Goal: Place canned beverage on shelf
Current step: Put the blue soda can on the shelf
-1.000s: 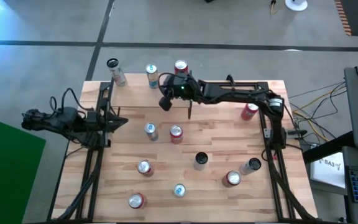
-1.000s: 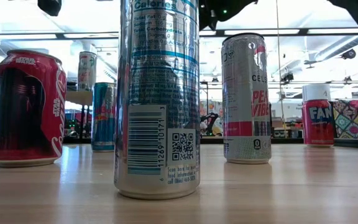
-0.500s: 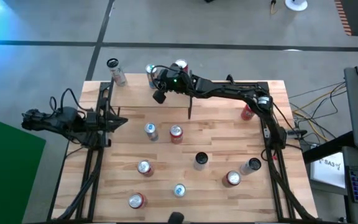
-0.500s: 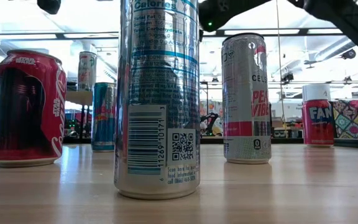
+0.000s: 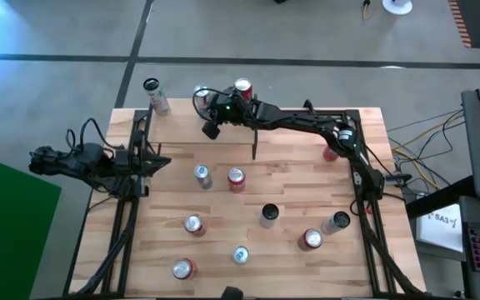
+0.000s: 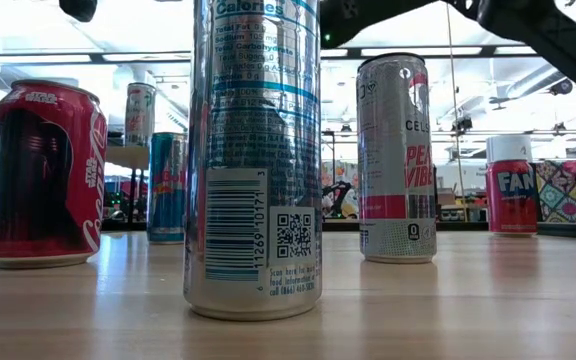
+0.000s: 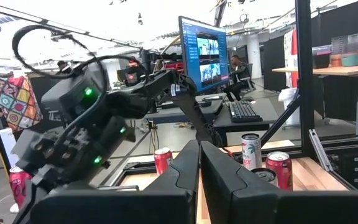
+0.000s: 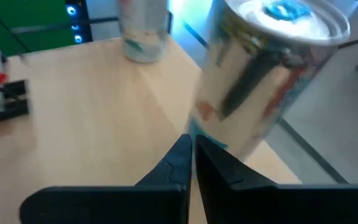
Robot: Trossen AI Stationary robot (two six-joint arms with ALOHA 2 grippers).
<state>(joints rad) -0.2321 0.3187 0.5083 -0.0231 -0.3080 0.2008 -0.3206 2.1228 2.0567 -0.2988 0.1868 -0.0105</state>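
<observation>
Three cans stand along the far left in the high view: a silver can (image 5: 153, 96), a silver can with a blue tab (image 5: 198, 92) (image 8: 266, 74), and a red can (image 5: 242, 87). In the right wrist view the first two stand on the light wooden shelf (image 8: 92, 93), the blue-tabbed one near its edge. My right gripper (image 5: 205, 107) (image 8: 191, 146) is shut and reaches across from the right. Its fingertips are close by that can's lower side. My left gripper (image 5: 158, 163) (image 7: 199, 162) is shut and waits at the table's left edge. My right gripper comes slanting down from the table's right side, its shut fingertips (image 8: 182, 149) at the lower side (image 8: 204, 127) of the blue-tabbed can. Whether they touch the can I cannot tell. The can stands on the shelf.
Several more cans stand spread over the wooden table (image 5: 298, 192), among them a tall silver can (image 6: 253, 160), a red cola can (image 6: 43, 175) and a white-and-pink can (image 6: 396, 160). A black frame runs along both sides of the table (image 5: 365, 208).
My right gripper has stretched out toward the table's far left corner, sinking slightly, and has come up to the blue-tabbed can. It has stayed shut. The cans on the table have kept still.
</observation>
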